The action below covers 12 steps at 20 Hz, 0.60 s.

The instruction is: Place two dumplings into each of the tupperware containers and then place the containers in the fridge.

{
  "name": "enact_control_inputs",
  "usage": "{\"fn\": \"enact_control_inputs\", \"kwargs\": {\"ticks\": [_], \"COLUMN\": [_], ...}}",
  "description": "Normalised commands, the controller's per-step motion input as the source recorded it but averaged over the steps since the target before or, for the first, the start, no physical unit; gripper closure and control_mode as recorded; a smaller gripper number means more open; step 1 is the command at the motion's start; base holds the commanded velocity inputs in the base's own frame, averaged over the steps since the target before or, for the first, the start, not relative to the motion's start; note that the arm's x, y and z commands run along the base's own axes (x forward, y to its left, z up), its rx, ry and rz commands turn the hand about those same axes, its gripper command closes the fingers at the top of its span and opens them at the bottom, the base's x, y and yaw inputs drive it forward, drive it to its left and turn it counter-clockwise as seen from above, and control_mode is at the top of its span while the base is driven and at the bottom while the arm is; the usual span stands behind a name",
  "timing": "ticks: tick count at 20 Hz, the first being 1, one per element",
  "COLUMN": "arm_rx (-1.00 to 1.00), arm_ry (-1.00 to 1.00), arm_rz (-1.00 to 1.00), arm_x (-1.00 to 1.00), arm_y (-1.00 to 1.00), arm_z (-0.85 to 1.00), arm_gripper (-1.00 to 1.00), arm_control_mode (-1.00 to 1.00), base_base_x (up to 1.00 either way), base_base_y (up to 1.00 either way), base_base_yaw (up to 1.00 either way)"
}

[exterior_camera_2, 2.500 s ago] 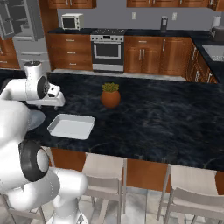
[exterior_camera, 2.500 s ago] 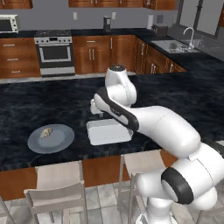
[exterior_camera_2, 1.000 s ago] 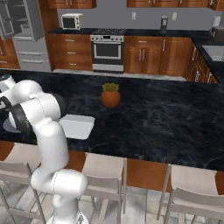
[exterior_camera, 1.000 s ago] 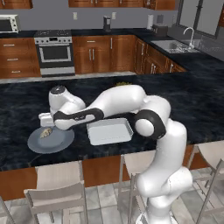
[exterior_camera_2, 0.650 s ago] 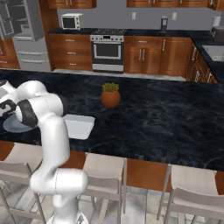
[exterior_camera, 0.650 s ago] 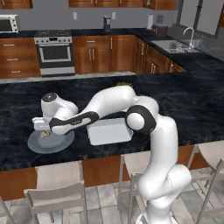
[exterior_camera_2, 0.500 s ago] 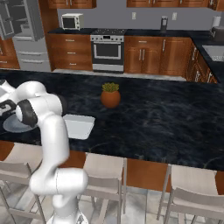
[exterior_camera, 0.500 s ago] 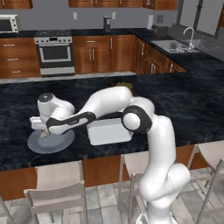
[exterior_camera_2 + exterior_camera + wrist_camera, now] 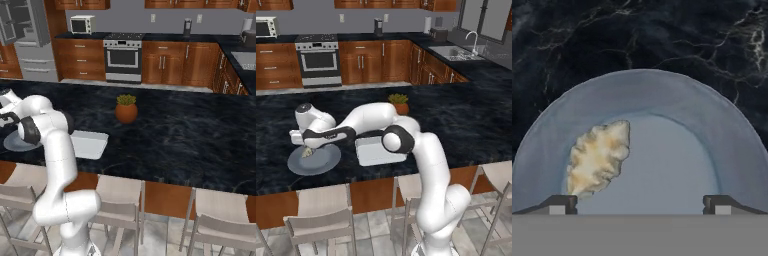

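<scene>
Since the earlier frames the arm has swung from above the container to the left side of the left base view and dropped low over the plate; the plate, container and pot sit where they were.

In the left base view the arm stretches from the lower right across the centre, and its hand sits at the left of the frame, just over the plate's upper left rim. The gripper points down at the plate. A dumpling shows as a small pale lump at the plate's upper left, right below the hand. The container lies just right of the plate, at the centre of the frame, partly behind the arm's elbow. A potted plant stands above it, well apart.

In the right base view the plate peeks out at the left edge, behind the arm, with the container to its right and the plant above centre. The fridge stands at the upper left, far from the counter.

In the hand view the fingertips stand wide apart at the bottom corners, with nothing gripped. The gripper hangs over the plate. The dumpling lies left of centre, its lower end just above the left fingertip; whether they touch cannot be told.
</scene>
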Motion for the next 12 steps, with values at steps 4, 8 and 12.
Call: {"fn": "enact_control_inputs", "kwargs": {"ticks": [4,8,12], "arm_rx": [0.00,0.00,0.00], "arm_ry": [0.00,0.00,0.00], "arm_rz": [-0.06,-0.05,-0.04], "arm_x": [0.22,0.23,0.22], "arm_y": [0.04,0.15,0.19], "arm_z": [-0.48,-0.37,-0.23], "arm_gripper": [-1.00,-1.00,-1.00], "arm_control_mode": [-1.00,-1.00,-1.00], "base_base_x": [0.00,0.00,0.00], "base_base_y": [0.00,0.00,0.00], "base_base_yaw": [0.00,0.00,0.00]}}
